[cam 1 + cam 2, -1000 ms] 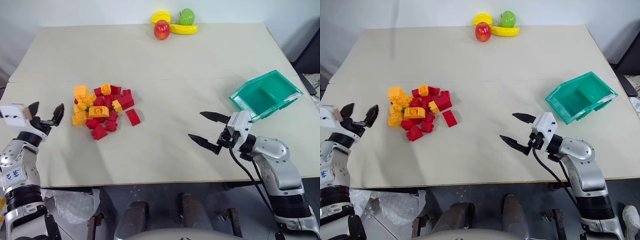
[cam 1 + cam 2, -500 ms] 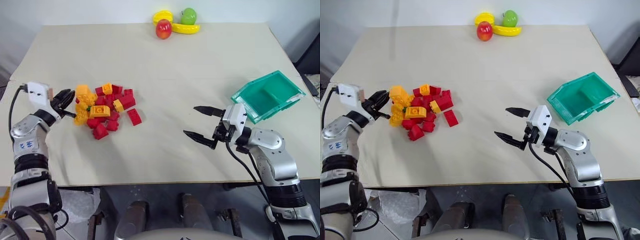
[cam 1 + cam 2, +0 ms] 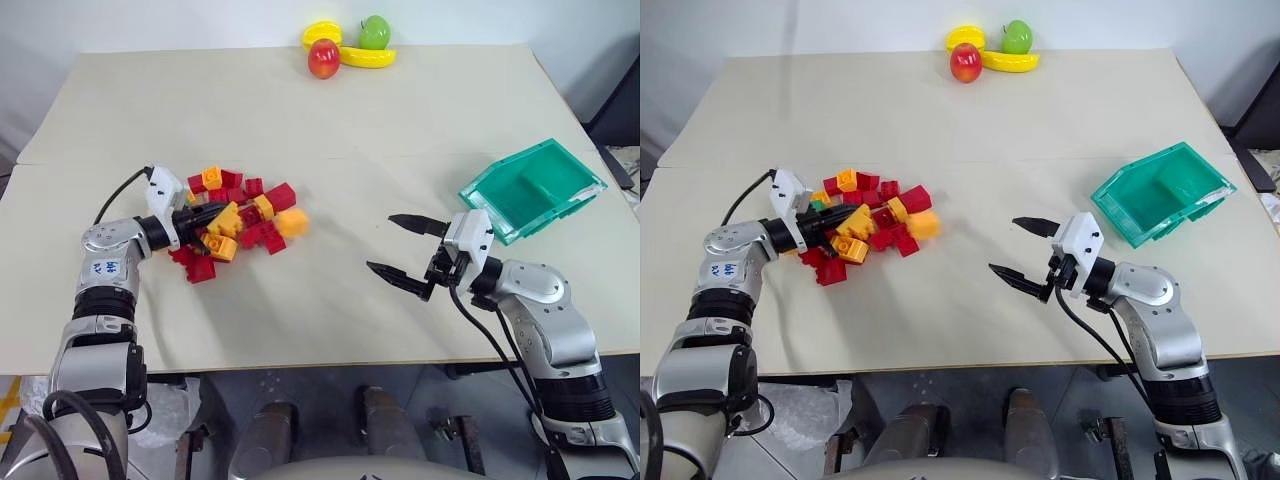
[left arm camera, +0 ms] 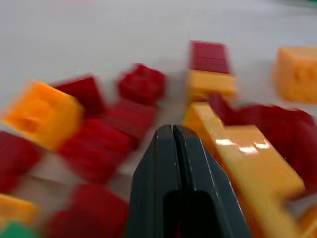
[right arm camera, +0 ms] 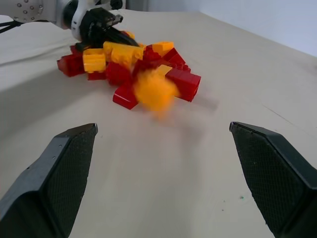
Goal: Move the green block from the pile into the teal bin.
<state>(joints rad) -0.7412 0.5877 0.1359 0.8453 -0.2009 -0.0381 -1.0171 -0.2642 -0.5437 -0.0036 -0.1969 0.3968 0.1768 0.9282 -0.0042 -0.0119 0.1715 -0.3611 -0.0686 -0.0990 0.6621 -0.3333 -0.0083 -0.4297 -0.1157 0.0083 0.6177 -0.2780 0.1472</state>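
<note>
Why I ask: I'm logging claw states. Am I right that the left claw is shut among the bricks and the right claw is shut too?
Not quite. The left claw is shut in the pile, but the right claw is open, as the right wrist view shows.

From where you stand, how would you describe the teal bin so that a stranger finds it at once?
Start at the wide beige table and go to its right edge, opposite the pile of red and orange-yellow plastic bricks. There sits the translucent teal rectangular plastic bin, the only open container, far larger than any brick.
</note>
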